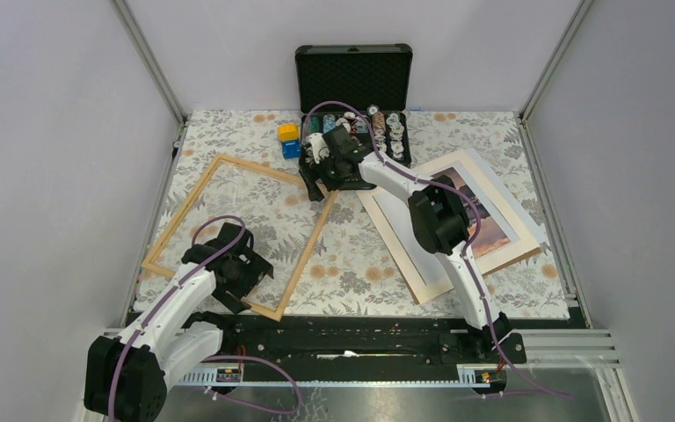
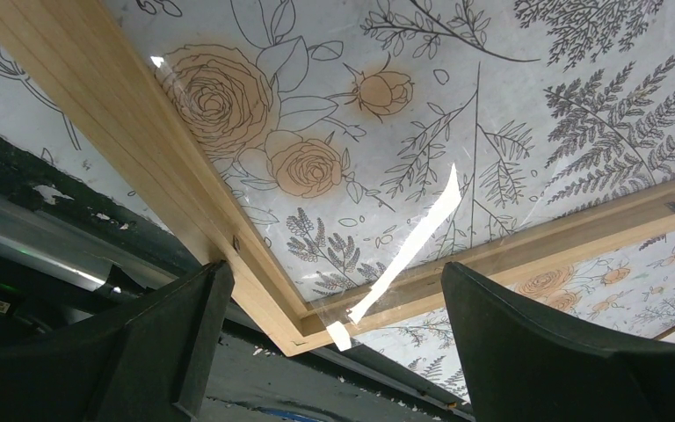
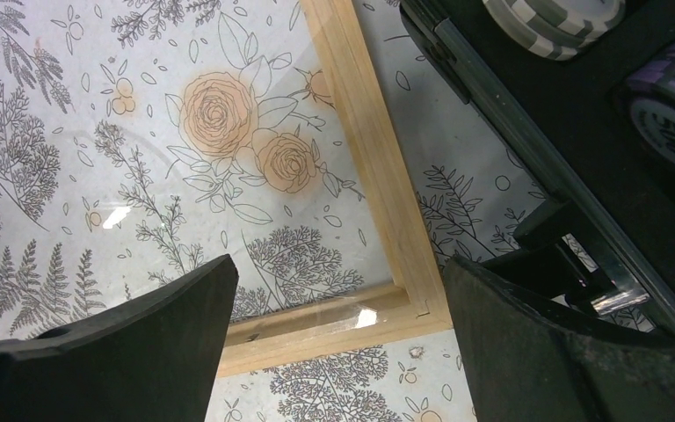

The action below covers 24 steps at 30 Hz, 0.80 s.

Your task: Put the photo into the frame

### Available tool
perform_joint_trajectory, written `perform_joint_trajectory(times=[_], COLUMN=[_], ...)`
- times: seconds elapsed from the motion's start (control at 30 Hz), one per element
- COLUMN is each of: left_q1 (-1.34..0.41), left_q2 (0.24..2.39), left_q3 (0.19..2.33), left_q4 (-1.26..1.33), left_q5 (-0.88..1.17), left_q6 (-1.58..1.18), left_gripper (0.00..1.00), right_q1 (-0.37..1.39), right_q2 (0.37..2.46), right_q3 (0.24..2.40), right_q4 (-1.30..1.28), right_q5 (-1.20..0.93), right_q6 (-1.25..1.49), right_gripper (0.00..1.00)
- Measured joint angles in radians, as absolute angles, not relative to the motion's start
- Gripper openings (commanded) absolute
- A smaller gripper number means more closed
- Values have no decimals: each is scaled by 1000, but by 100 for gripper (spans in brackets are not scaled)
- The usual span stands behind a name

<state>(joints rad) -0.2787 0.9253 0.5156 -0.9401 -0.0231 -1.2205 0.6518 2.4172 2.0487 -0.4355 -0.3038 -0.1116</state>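
Hovering over the thin rectangular light-wood frame [image 1: 182,213], the left end effector [image 2: 334,268] is held wide at its near corner, the right end effector [image 3: 338,264] wide at its far right corner.

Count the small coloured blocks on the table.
2. A yellow block sits just left of the black case, and a blue block lies on its near side. The right arm covers part of the case, so others may be hidden.
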Motion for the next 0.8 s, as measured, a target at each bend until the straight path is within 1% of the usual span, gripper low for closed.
perform_joint_trajectory(times=[0.23,0.4,0.57,0.8], left_q1=[-279,-279,-279,-279], left_q2=[926,916,876,849], left_q3=[516,511,492,467], left_q4=[-939,-926,-873,-809], left_q5=[-23,-12,28,35], left_q6=[-1220,-1220,-1221,-1221], left_gripper=[99,98,99,98], right_q1=[654,655,654,665], right_q2=[2418,2404,2377,2348], right_q3=[2046,2007,1948,1906], right_q4=[-435,-402,-346,-346], right_q5=[-308,-310,-313,-330], right_q6=[-111,-108,-89,-56], right_gripper=[91,88,88,89])
